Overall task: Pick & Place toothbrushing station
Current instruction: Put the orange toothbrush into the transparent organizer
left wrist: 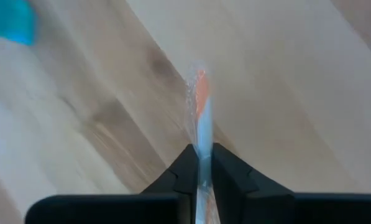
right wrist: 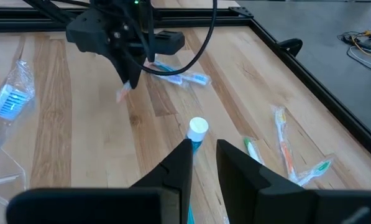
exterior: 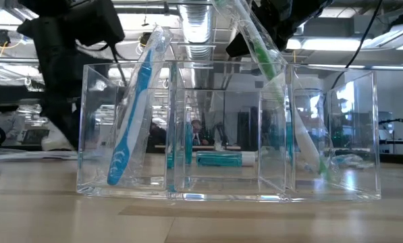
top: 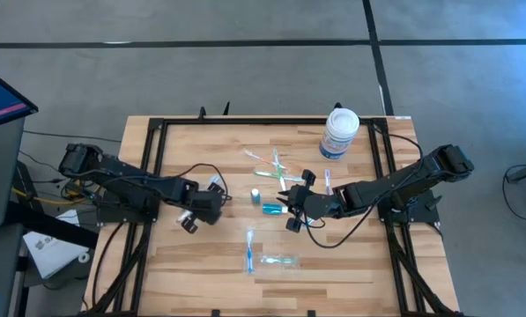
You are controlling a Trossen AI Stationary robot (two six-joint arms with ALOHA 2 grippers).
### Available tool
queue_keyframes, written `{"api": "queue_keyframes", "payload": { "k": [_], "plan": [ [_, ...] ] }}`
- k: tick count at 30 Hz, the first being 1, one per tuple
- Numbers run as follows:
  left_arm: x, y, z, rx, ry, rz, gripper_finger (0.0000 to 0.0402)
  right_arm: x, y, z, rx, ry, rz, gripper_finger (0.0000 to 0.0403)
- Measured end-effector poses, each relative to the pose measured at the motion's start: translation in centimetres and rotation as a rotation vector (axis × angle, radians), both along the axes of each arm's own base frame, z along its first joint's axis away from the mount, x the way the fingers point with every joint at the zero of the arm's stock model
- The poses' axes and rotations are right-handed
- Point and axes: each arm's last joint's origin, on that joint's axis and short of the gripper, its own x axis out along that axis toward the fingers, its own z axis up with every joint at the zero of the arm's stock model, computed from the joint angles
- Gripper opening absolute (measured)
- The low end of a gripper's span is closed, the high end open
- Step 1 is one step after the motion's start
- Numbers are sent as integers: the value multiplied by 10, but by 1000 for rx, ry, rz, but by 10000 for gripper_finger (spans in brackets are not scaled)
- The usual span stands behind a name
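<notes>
**deskwatcher:** ok, what's the left arm got? The left gripper [left wrist: 201,158] is over the left-middle part of the light wooden desk [top: 201,273]. Its two dark fingers look pressed together on something thin.

**brushfan:** yep, they're clamped on a slim toothbrush in a clear wrapper, whitish handle with an orange-pink end [left wrist: 201,106]. It pokes straight out past the fingertips over bare wood. From the right wrist camera you can see that pinkish end hanging below the left gripper, pointing down at the desk.

**deskwatcher:** and the right one?

**brushfan:** the right gripper [right wrist: 204,149] is raised near the middle of the desk, pointing toward the left arm. A short teal tube with a white cap [right wrist: 197,129] is on the desk, well below its fingertips. Those fingers aren't gripping it or around it.

**deskwatcher:** where's the organiser thing?

**brushfan:** the clear plastic tray with divided compartments [exterior: 336,135] stands at the front of the desk, right in front of the low camera. A blue toothbrush [exterior: 135,115] leans in its left compartment. A green-and-white toothbrush [exterior: 269,64] leans the other way with its foot in the right compartment. A teal tube shows through the middle compartment, but I can't tell if it's inside or behind it.

**deskwatcher:** anything else lying around?

**brushfan:** a few wrapped toothbrushes flat on the wood, like an orange one [right wrist: 283,140]. There's also a big white tub with a blue label [top: 340,134] at the far edge, well apart from both grippers.
</notes>
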Motion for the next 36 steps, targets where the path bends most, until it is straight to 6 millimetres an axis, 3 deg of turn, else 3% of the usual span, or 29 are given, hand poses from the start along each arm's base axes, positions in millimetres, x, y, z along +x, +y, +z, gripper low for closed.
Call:
{"api": "queue_keyframes", "payload": {
  "k": [16,22,29,36],
  "plan": [
    [29,-3,44,18,-283,109,17,0,0,0,0,0,0,64],
    [17,-11,73,56,-441,114,17,0,0,1,2,-7,-1,64],
    [6,-22,120,-95,-776,134,17,2,-4,1,4,-11,-15,64],
    [3,-16,141,-289,-949,301,17,2,-4,2,-44,-2,14,64]
  ]
}}
